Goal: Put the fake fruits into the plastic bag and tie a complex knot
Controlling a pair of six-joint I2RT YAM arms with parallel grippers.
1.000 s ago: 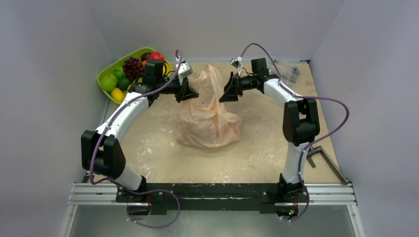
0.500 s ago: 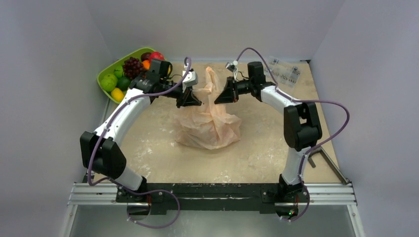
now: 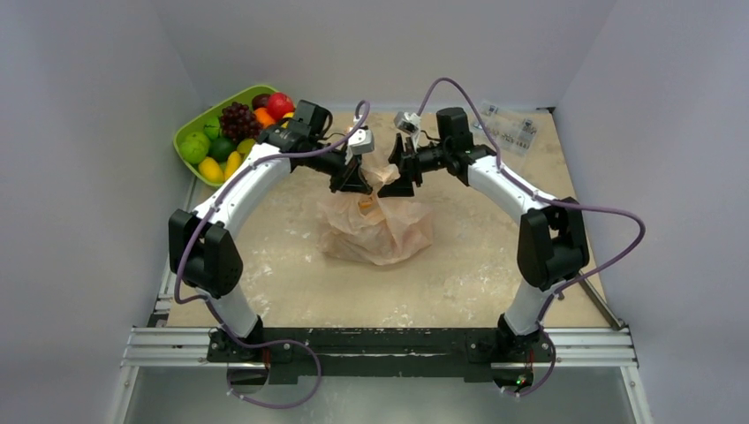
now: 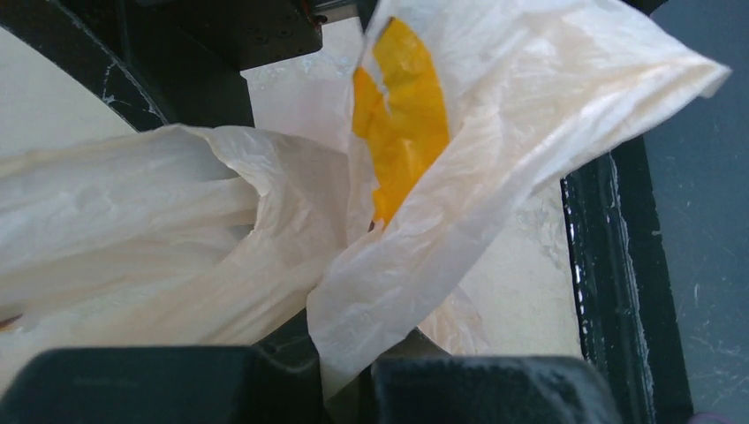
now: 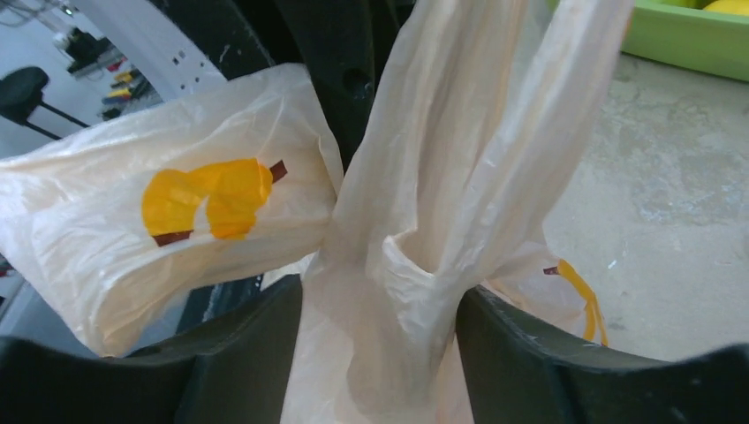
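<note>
The peach plastic bag (image 3: 375, 228) sits slumped mid-table, its strap handles pulled up between my two grippers. My left gripper (image 3: 357, 182) is shut on one strap, which runs down between its fingers in the left wrist view (image 4: 362, 362). My right gripper (image 3: 397, 182) has the other bunched strap loosely between its open fingers (image 5: 380, 353). The straps cross where the grippers meet; I cannot tell whether they are twisted into a knot. The fake fruits (image 3: 231, 132), including the purple grape bunch (image 3: 236, 117) and a red one (image 3: 280, 104), lie in the lime-green tray (image 3: 184, 131).
The tray stands at the far left corner, and its edge shows in the right wrist view (image 5: 680, 40). Small clear packets (image 3: 510, 129) lie at the far right. A metal clamp (image 3: 578, 281) sits at the table's right edge.
Both grippers have moved inward until they nearly meet above the bag. The raised straps have crossed, and the bag's top has slumped.
</note>
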